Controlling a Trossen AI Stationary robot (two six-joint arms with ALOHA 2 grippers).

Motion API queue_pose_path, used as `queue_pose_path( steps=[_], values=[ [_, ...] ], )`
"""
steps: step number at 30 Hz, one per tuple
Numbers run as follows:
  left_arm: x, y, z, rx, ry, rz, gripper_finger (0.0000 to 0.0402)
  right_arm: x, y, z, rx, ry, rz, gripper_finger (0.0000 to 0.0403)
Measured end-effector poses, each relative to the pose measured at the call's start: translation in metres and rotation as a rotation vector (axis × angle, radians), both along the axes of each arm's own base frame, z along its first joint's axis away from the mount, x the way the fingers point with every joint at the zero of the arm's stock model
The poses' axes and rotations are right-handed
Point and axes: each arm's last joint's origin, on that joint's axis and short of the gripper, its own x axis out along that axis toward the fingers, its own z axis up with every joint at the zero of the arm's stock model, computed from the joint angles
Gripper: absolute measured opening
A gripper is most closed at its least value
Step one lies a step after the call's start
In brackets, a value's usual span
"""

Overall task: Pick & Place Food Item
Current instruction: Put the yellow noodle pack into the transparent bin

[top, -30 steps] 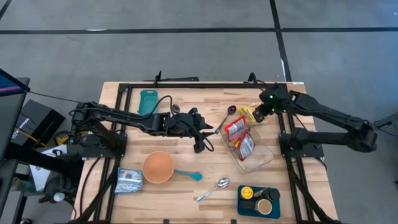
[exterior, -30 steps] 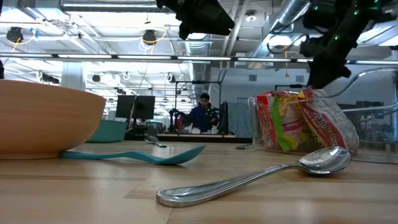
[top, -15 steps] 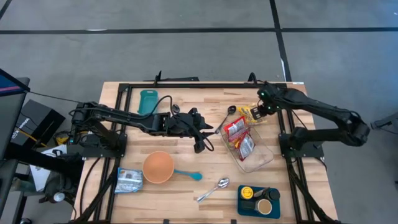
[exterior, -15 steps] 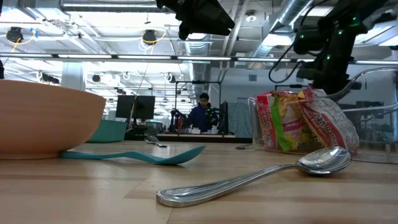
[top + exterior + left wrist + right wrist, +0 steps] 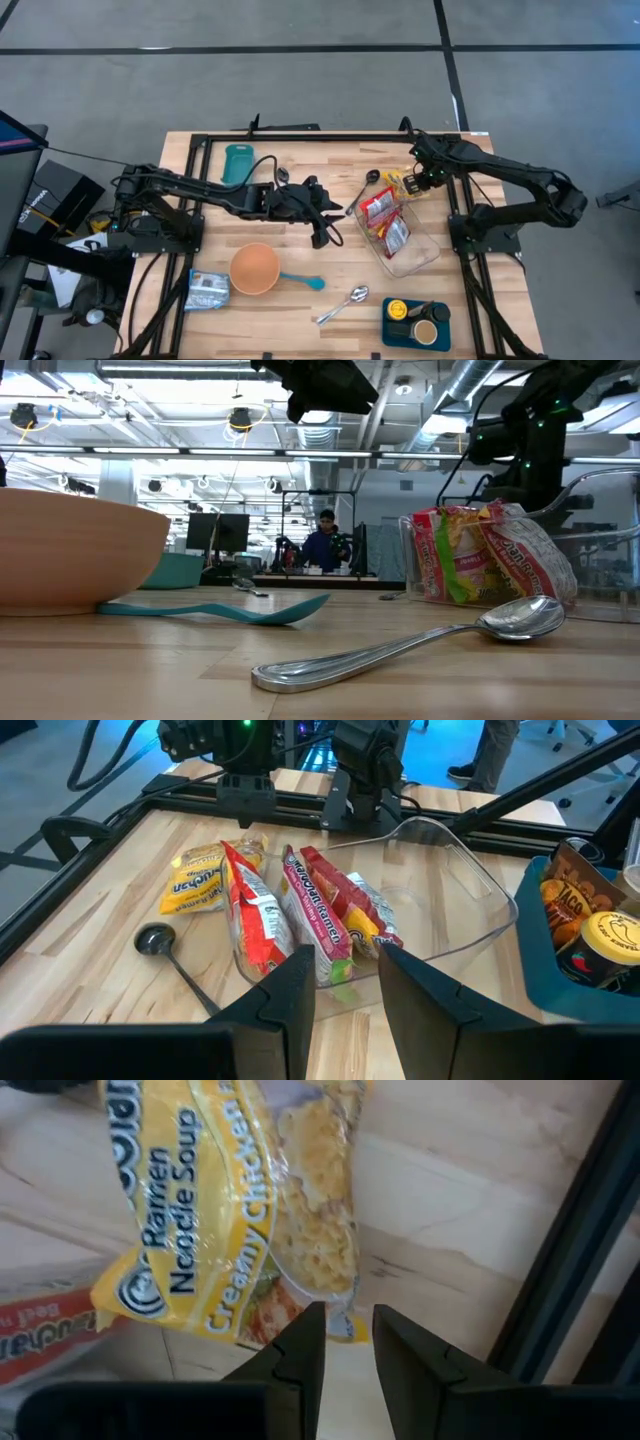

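The table [image 5: 300, 310] carries a clear tray [image 5: 425, 250] with three red noodle packets [image 5: 385, 220] inside. The yellow noodle packet [image 5: 397, 183] lies on the wood just beside the tray's far corner. Compared with one second ago, the right gripper [image 5: 428, 178] has pulled in and come down over this packet; its fingers [image 5: 300, 1345] are only narrowly apart and hold nothing yet. I judge the grasp is next. The left gripper [image 5: 322, 232] waits mid-table, narrowly open, empty.
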Motion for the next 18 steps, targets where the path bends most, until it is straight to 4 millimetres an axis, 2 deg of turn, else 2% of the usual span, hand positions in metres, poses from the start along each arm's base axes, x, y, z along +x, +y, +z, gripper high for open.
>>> queue_pose_path(
  steps=[13, 18],
  values=[
    [0.0, 0.0, 0.0, 0.0, 0.0, 0.0, 0.0108, 0.0001, 0.0029, -0.0004, 0.041, -0.001, 0.087, 0.0082],
    [0.0, 0.0, 0.0, 0.0, 0.0, 0.0, 0.0108, 0.0072, 0.0083, 0.0, 0.03, -0.013, 0.206, 0.0082]
  ],
)
